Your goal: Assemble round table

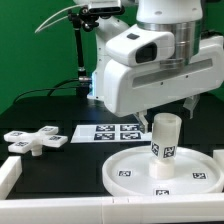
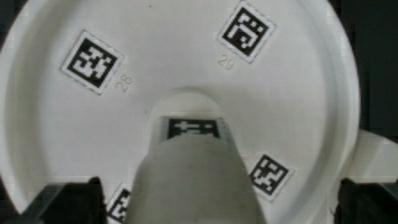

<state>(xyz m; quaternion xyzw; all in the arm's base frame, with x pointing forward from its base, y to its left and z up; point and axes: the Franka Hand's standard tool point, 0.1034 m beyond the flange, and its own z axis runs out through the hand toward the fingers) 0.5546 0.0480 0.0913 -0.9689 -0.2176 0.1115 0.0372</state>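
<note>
The disc [image 1: 140, 160] lies flat on the black table [image 1: 60, 170], rim up, low in the exterior view at about 5 o'clock from the picture's centre. The leg [image 1: 165, 138] stands upright on the disc, near its middle, with a tag facing the camera. The end effector [image 1: 169, 112] hangs at 12 o'clock over the leg. Its two dark fingers are spread wider than the leg's top and show one to each side of it; I cannot tell whether either one touches it. The cross base [image 1: 35, 142] stands on its short stem on the table at 9 o'clock from the disc, well apart from it. The marker board [image 1: 112, 132] lies between them, further back.

The wrist view looks down the leg [image 2: 187, 165] onto the disc [image 2: 169, 50], which shows several tags around the leg's foot.
</note>
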